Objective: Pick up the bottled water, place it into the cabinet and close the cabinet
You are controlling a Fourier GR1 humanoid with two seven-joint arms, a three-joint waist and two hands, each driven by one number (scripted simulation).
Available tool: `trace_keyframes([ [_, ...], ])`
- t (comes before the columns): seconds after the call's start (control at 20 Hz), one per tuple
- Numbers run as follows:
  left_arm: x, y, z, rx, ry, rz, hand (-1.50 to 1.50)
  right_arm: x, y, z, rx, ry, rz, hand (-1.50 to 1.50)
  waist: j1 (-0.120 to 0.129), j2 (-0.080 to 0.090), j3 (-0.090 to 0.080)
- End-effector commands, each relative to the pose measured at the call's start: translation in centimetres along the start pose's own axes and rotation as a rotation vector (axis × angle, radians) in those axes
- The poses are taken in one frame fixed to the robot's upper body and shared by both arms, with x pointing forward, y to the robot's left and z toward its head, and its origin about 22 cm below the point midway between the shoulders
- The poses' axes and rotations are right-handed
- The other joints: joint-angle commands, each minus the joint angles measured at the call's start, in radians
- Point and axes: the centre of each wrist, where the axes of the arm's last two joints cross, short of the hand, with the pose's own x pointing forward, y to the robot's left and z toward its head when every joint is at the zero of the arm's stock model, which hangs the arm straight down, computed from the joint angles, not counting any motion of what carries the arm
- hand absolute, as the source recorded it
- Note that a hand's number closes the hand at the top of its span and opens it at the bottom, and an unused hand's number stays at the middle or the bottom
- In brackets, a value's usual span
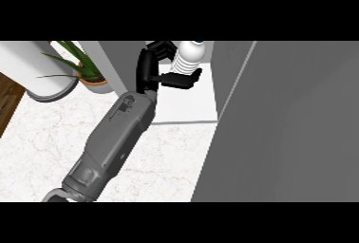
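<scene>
Along the right edge of the counter [42,142]: big grey cabinet door [294,123], swung wide open. Next in size, the white stone counter itself, bare near its front edge. At the far edge, the open cabinet [228,66], with a white cabinet floor [189,102] inside. Long grey left forearm [116,137], reaching from the near-left corner up into the cabinet. Near the far-left corner, a white round tub [35,71] and a small potted plant [80,64], both well apart from the job.

Over the far part of the cabinet floor: black left hand [147,66], fingers and thumb curled round the bottled water [188,59], thumb on the near side. Upright, white, ribbed, cap on top. Maybe resting on the floor, maybe hanging just above it; hard to tell from so steep a look down. No sign of the right hand.

Ways to go wrong from here:

- Letting go too soon, with the bottle not yet down: could drop, wobble and fall over.
- Pulling the hand back with the thumb hooked in front: could drag the bottle out or knock it flat.
- Bumping the grey side wall [116,61] just left of the hand: could tip the bottle.
- Shutting the door with the forearm not yet out: would pinch it.
</scene>
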Motion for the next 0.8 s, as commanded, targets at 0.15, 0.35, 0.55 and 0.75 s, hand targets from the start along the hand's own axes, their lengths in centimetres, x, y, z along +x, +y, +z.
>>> trace_keyframes([
  [0.15, -0.9, 0.8, -1.9, 0.055, 0.022, -0.119, 1.50, 2.8, -0.4, 0.8, 0.008, -0.051, -0.026, -1.50, -0.011, 0.006, 0.000],
  [0.35, -1.8, 0.4, -1.8, 0.070, 0.054, -0.231, 1.50, 2.6, -0.7, 0.9, 0.014, -0.046, -0.022, -1.50, -0.017, 0.008, 0.000],
  [0.55, -3.6, 0.6, -0.8, 0.108, 0.074, -0.267, 1.50, 2.2, -0.9, -0.2, 0.021, -0.058, -0.021, -1.50, -0.030, 0.016, 0.000],
  [0.75, -3.2, 0.5, -1.4, 0.148, 0.069, -0.293, 1.50, 2.5, -0.8, 0.6, 0.018, -0.072, -0.020, -1.50, -0.036, 0.016, 0.000],
])
